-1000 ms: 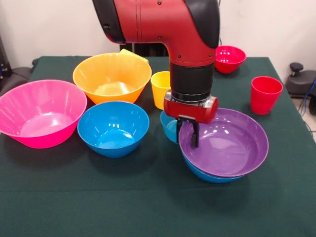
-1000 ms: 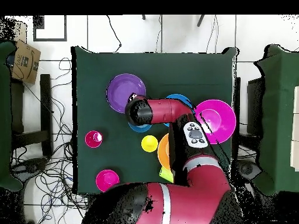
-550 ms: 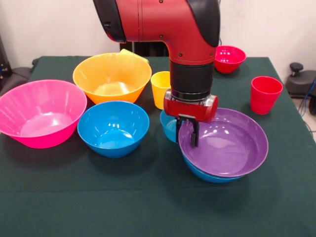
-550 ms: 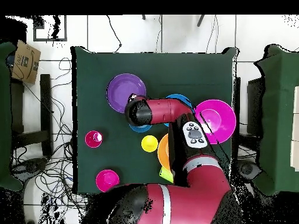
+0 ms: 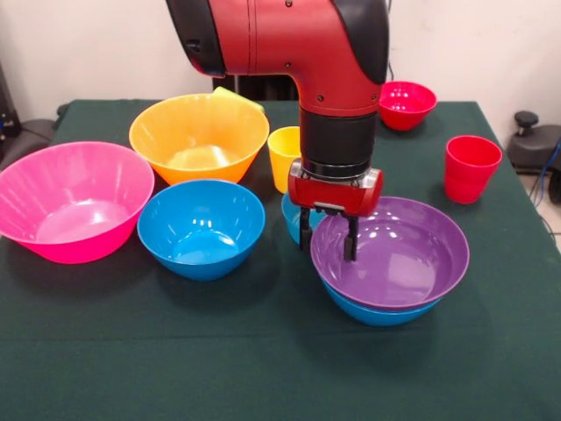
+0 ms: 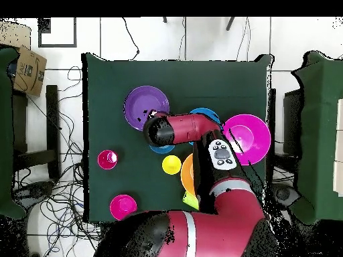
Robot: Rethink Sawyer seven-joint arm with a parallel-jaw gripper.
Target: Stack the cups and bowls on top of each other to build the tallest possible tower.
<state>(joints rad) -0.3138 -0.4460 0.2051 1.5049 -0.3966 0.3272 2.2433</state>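
Straddling the left rim of the purple bowl (image 5: 390, 254), the gripper (image 5: 327, 239) is hanging with its two dark fingers (image 5: 351, 239) spread apart, one outside the rim and one inside; the front view is not showing whether either finger is touching the plastic. That purple bowl is sitting nested in a blue bowl (image 5: 377, 312), whose edge is peeking out underneath, and together they are forming the only stack on the green table (image 5: 263, 368). Just behind the gripper, a small translucent blue bowl (image 5: 293, 216) is showing partly, and the yellow cup (image 5: 284, 156) is standing upright beyond it. A second blue bowl (image 5: 202, 226) is resting alone to the left, near the large pink bowl (image 5: 72, 200) at the table's left side, with the orange bowl (image 5: 199, 136) behind them and a lime green cup (image 5: 235, 97) peeking over its far rim. Off to the right, the red cup (image 5: 471, 167) is standing well apart from the stack, and the small red bowl (image 5: 407, 103) is lying at the far edge. Overhead, the red arm (image 6: 191, 127) is stretching across the bowls.
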